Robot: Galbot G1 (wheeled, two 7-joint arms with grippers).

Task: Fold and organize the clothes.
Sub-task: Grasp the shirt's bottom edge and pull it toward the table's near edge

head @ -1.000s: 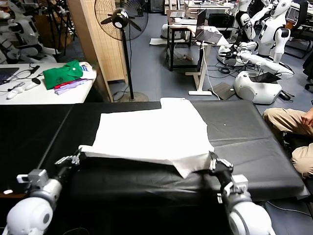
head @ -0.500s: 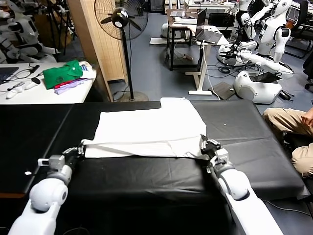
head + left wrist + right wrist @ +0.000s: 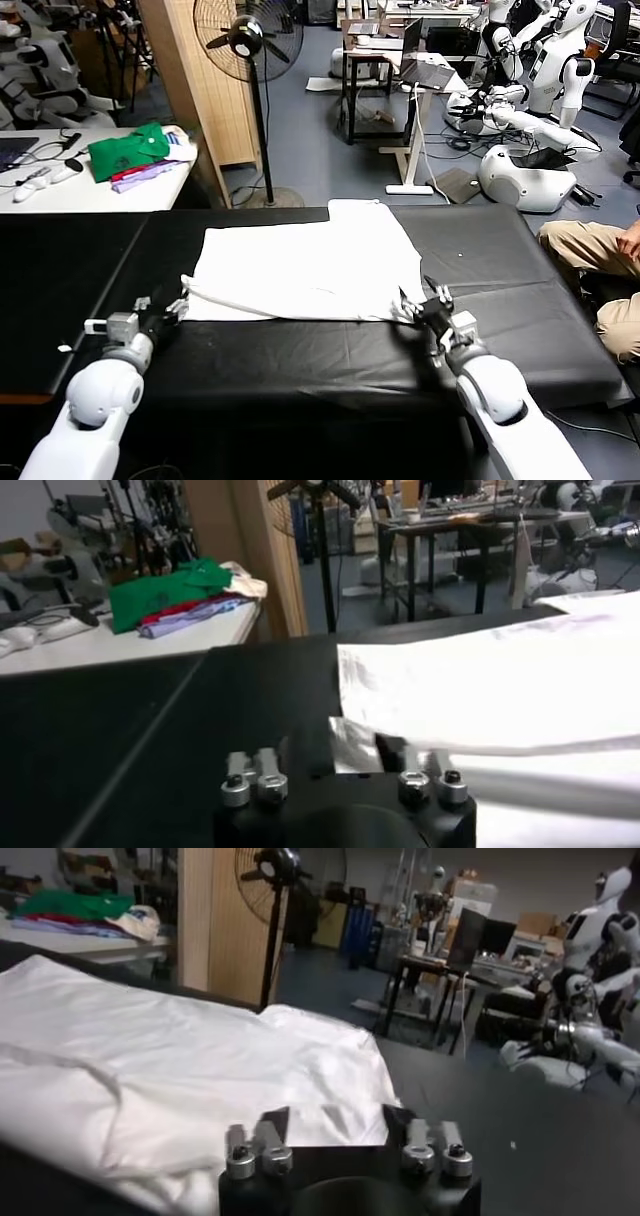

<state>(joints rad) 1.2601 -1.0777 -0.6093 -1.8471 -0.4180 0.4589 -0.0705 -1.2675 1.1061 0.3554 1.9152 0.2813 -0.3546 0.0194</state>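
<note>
The white T-shirt [image 3: 310,265] lies flat on the black table [image 3: 300,350], its near edge folded back over itself in a long roll. No lettering shows. My left gripper [image 3: 172,310] sits low at the shirt's near left corner, open, with that corner lying between its fingers in the left wrist view [image 3: 340,755]. My right gripper [image 3: 413,303] sits at the near right corner, open, with the shirt's edge [image 3: 150,1058] between and beyond its fingers in the right wrist view [image 3: 335,1123].
A green garment [image 3: 128,150] and purple cloth lie on a white side table [image 3: 60,190] at the back left. A standing fan [image 3: 247,40] is behind the table. A seated person's legs [image 3: 590,245] are at the right edge.
Both grippers carried the shirt's near hem away from me and laid it over the shirt. They have since let go and drawn back slightly towards me.
</note>
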